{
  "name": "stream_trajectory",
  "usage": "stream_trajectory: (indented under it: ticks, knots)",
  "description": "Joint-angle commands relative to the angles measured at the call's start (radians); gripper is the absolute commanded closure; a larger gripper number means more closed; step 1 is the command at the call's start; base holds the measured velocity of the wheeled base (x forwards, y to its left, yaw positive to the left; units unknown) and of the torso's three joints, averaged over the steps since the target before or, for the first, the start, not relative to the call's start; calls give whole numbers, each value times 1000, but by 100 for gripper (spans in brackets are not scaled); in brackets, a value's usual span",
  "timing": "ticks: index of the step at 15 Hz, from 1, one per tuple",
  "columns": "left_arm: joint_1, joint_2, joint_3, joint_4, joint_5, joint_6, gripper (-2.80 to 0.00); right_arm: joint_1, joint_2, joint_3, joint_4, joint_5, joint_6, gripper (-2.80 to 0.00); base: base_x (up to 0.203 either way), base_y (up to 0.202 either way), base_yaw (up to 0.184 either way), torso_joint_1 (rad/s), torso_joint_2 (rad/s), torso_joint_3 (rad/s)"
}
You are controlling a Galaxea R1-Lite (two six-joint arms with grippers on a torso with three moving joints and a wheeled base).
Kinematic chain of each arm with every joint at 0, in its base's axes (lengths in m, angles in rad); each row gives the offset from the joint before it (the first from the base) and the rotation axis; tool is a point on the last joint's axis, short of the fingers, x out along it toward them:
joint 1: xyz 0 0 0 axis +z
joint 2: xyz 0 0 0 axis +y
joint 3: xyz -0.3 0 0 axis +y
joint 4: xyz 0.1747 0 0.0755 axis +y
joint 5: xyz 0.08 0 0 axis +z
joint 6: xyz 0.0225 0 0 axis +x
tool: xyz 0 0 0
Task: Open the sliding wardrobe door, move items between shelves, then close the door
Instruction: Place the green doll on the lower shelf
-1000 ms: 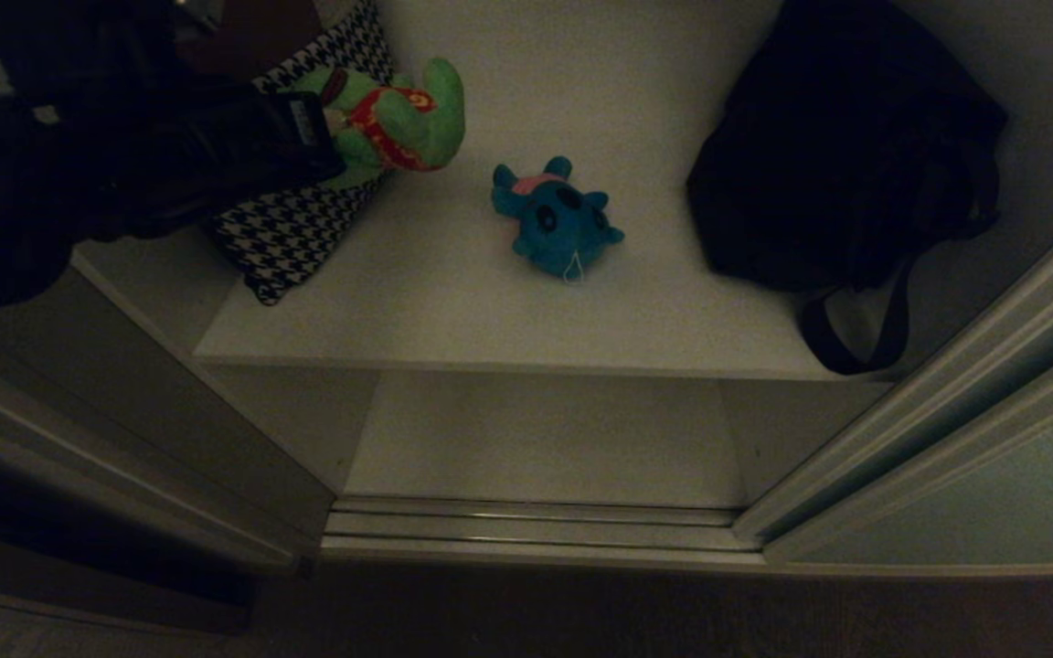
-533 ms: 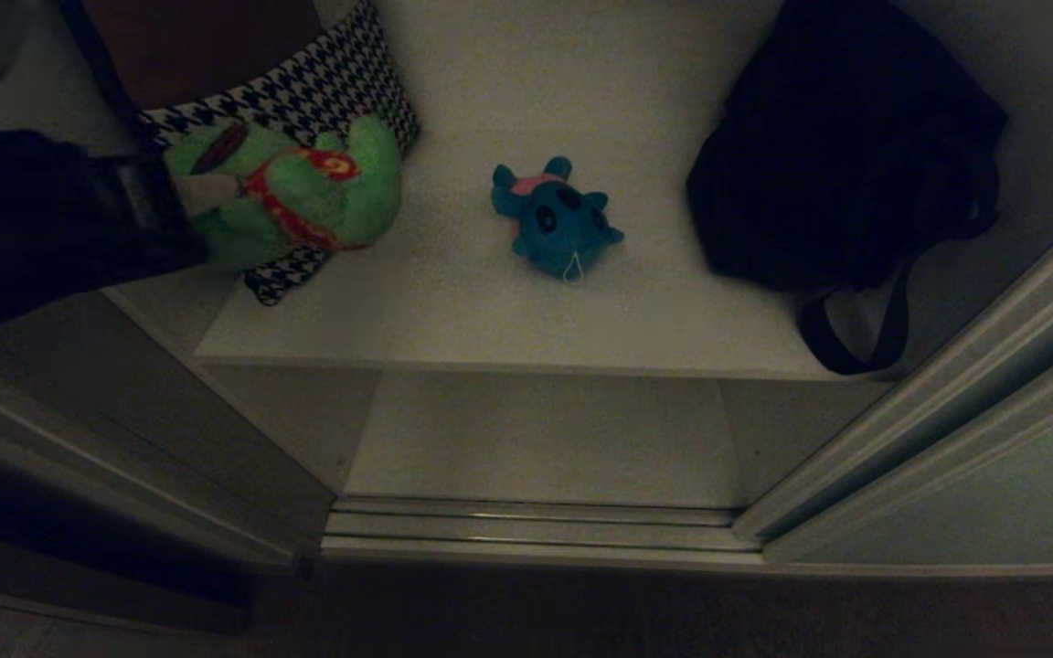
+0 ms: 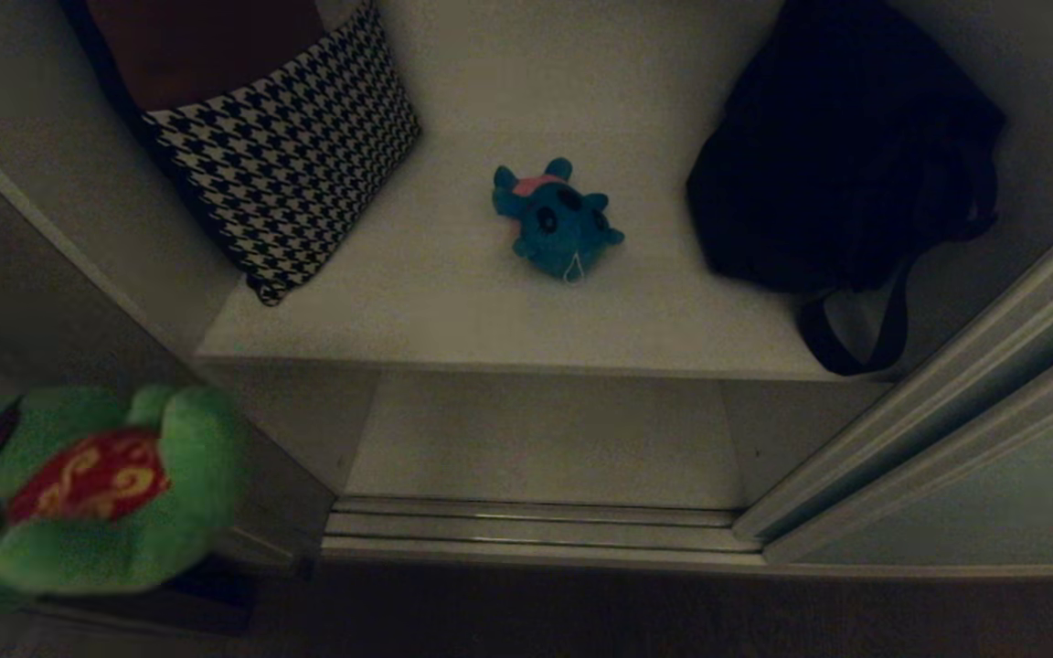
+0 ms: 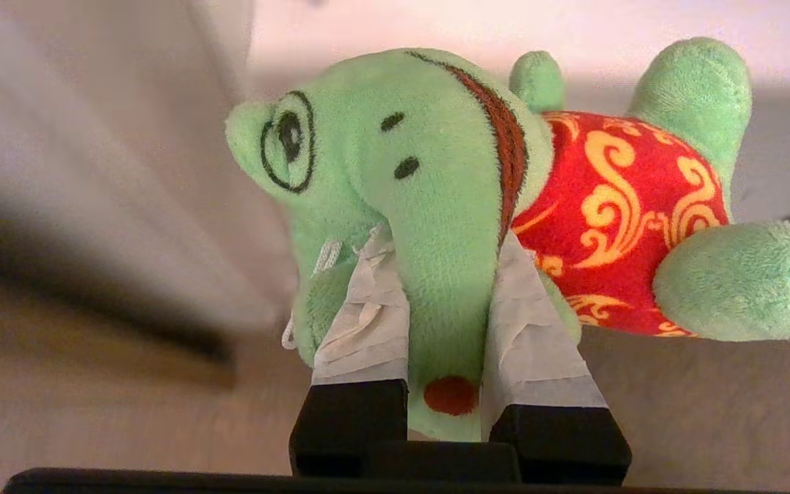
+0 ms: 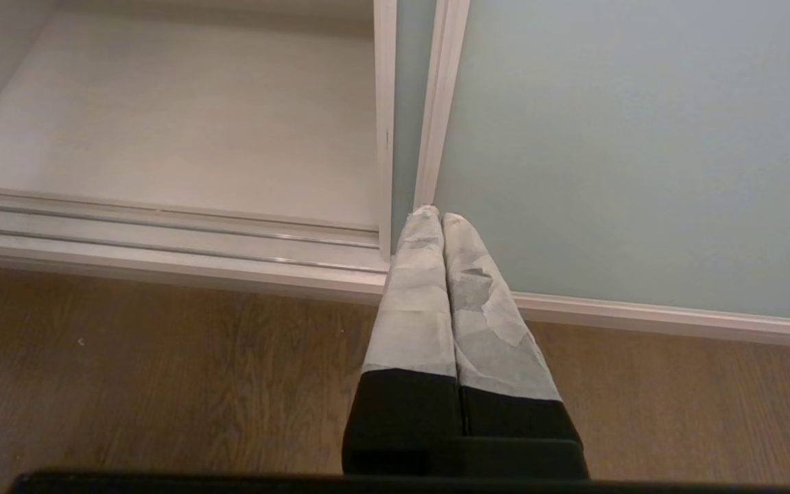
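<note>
Head view: green toy (image 3: 88,493) low at left, outside the wardrobe, in front of its left side panel. Teal toy (image 3: 556,219) lies mid upper shelf (image 3: 453,311), between houndstooth bag (image 3: 289,155) and black bag (image 3: 842,146). Door (image 3: 993,493) slid right.

Left wrist view: left hand (image 4: 436,302) clamps the green toy's head between taped fingers (image 4: 367,322).

Right wrist view: right hand (image 5: 436,214) closed, empty, pointing at the door frame above the wood floor (image 5: 162,384).

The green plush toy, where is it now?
The green plush toy is at the head view's lower left, outside the wardrobe, held by the left gripper; the teal plush toy lies on the upper shelf.
</note>
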Motion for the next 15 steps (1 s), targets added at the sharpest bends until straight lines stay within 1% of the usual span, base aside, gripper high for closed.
stream_trajectory:
  ticks: [1,4,5,6,8,11,14,15]
  knots:
    - [35,-260,167,14,-5,5,0,0,0,0,0,0,0,0,0,0,0,0,0,0]
    - [85,-482,370,29,-23,21,0,0,0,0,0,-1,0,0,0,0,0,0,0,0]
    - [92,-525,434,26,-33,31,0,0,0,0,0,0,-1,0,0,0,0,0,0,0]
    - [99,-537,460,22,-47,37,0,0,0,0,0,0,0,0,0,0,0,0,0,0]
    - [100,-538,462,18,-58,18,0,0,0,0,0,0,-1,0,0,0,0,0,0,0]
    - [100,-538,464,17,-53,-15,0,0,0,0,-2,1,0,0,0,0,0,0,0,0]
    - [100,-538,465,17,-53,-1,0,0,-2,0,0,-1,-1,0,0,0,0,0,0,0]
    - [100,-538,467,11,-53,-7,0,0,0,0,0,1,-2,0,0,0,0,0,0,0]
